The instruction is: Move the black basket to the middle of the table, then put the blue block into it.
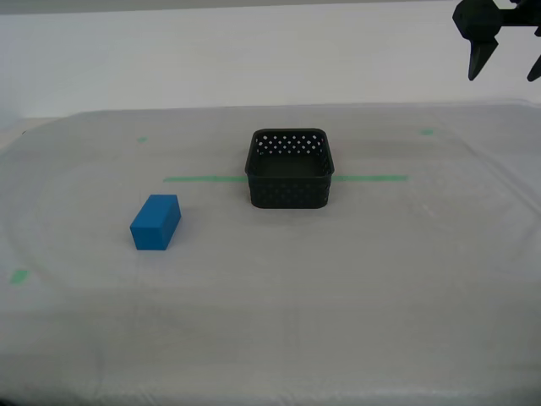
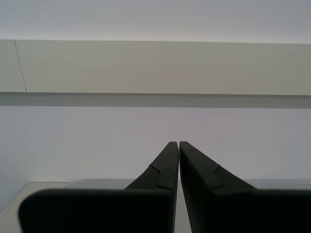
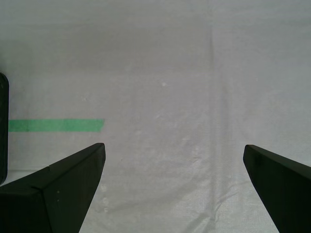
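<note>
Table [image 1: 338,321], whitish cloth. Black basket [image 1: 288,169] mid-table on green tape line [image 1: 199,178], empty. Blue block [image 1: 155,222] apart, nearer the front edge. My first gripper [image 3: 174,160] spread wide above cloth; my second gripper [image 2: 179,150] pinched closed, empty.

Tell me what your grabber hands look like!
Both are plain matte black. My first gripper has two thick wedge fingers that taper to blunt tips. My second gripper has two slimmer fingers narrowing to points, each with a small notch. I see no cables, markings or stickers.
</note>
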Robot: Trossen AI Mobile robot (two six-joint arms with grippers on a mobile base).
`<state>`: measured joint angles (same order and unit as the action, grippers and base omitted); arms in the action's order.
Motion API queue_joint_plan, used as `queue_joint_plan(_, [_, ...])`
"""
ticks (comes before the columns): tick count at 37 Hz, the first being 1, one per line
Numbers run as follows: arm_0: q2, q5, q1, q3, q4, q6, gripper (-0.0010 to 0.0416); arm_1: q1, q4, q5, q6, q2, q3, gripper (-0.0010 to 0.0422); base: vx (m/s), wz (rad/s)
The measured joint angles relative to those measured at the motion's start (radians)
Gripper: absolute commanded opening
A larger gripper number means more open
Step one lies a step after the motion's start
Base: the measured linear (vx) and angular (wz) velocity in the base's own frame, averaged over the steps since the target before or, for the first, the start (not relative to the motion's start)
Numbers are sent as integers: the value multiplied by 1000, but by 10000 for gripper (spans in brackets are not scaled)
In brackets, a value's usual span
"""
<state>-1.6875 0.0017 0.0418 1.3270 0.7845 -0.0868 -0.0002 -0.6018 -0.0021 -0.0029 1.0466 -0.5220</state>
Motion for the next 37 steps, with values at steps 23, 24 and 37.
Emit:
queue_joint_plan(23, [0, 0, 0, 0, 0, 0, 399, 0, 0, 0, -24, 0, 0, 0, 0, 0])
queue_joint_plan(24, [0, 0, -1, 0, 0, 0, 399, 0, 0, 0, -24, 0, 0, 0, 0, 0])
queue_joint_plan(37, [0, 0, 0, 0, 0, 0, 399, 0, 4, 0, -36, 0, -3, 0, 0, 0])
